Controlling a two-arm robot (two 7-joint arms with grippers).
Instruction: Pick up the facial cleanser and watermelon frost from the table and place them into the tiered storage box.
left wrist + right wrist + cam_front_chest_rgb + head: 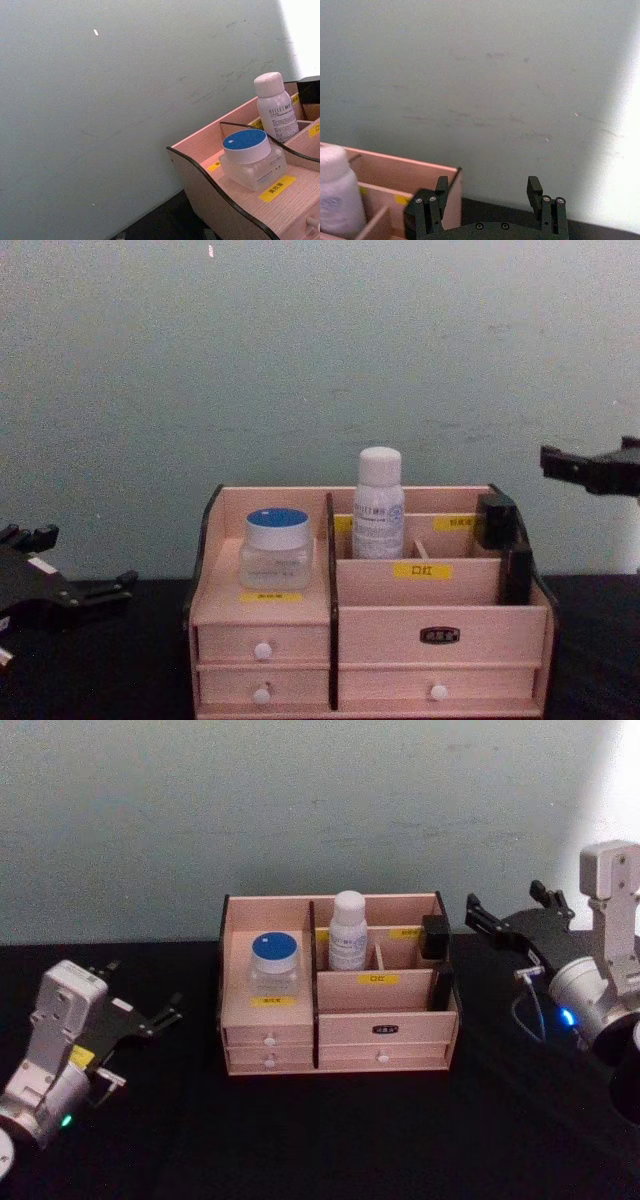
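Already both items sit in the tiered storage box [338, 1025]; I judge only retreat remains.
Watermelon frost [274, 960] lies right of my open, empty left gripper [150, 1018]; facial cleanser [348, 930] left of my right gripper [510, 920], apparently open.

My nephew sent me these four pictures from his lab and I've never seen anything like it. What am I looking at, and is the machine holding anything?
It is a robot with two arms, each ending in a black gripper. One picture looks down from its head, one looks across the table from its chest, and two come from cameras on its wrists.

On the black table stands a wooden storage box with drawers. A squat jar with a blue lid sits on its left shelf; a tall white bottle stands in a back compartment beside it.

The left gripper rests left of the box and the right gripper hangs to its right. Both have their fingers apart and hold nothing, so both items look already put away.
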